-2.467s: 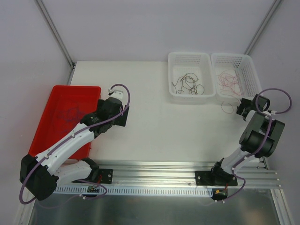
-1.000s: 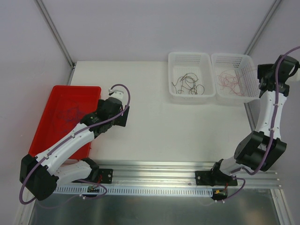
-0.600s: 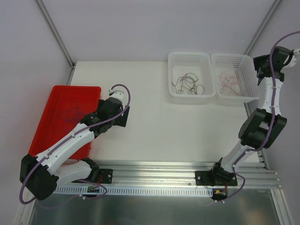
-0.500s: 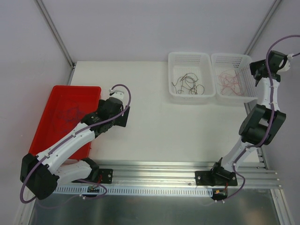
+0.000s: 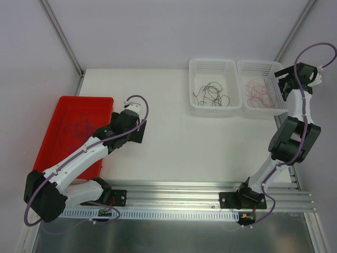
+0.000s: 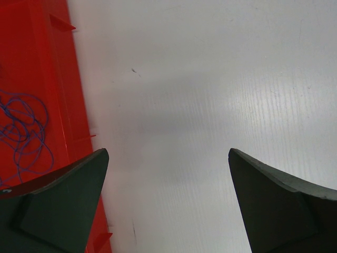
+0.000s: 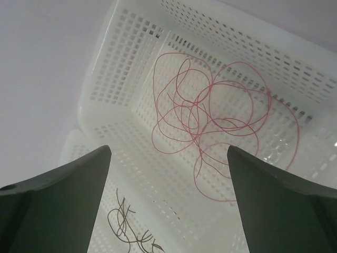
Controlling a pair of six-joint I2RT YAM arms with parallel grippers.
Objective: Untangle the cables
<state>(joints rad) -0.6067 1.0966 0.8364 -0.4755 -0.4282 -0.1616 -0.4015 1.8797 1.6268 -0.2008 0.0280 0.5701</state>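
Pink-red cables [image 7: 210, 121] lie in loose loops inside the right white basket [image 7: 126, 68]. My right gripper [image 7: 168, 150] hangs open above them, holding nothing. From above, it [image 5: 287, 80] sits over that basket's right edge, with the pink-red cables [image 5: 256, 90] below. Dark cables [image 5: 211, 94] curl in the left basket [image 5: 210, 61]; in the right wrist view they [image 7: 124, 224] show low down. Purple cables [image 5: 79, 128] are bunched in the red tray [image 5: 52, 158]. My left gripper [image 6: 168, 153] is open over bare table, right of the tray [image 6: 52, 79] and its purple cables [image 6: 26, 132].
The two white baskets stand side by side at the back right of the white table [image 5: 174, 142]. A metal rail [image 5: 184, 190] carries both arm bases along the near edge. Grey walls close in the left, back and right sides.
The right arm rose from the table in front of the right basket to above it, then opened. The pink-red strand from that spot has gone. The left arm stayed put.
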